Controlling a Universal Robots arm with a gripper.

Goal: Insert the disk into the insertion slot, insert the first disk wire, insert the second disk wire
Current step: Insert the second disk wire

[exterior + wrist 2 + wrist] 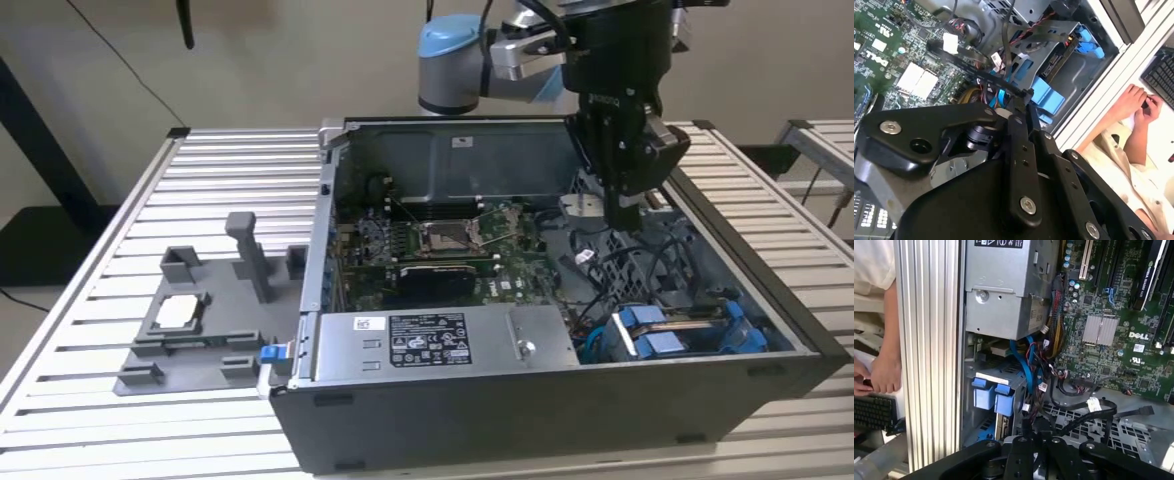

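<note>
Where the pincer [625, 222] hangs, cables [603, 265] crowd beside the disk [663, 338].

My arm [447, 65] stands high, its wrist [527, 50] turned so that I point down at a slant. My jaws hang low, drawn together into one narrow tip in both wrist views.

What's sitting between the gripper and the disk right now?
A loose bundle of black cables lies between the gripper and the disk in its blue carrier, as seen in the exterior view.
</note>
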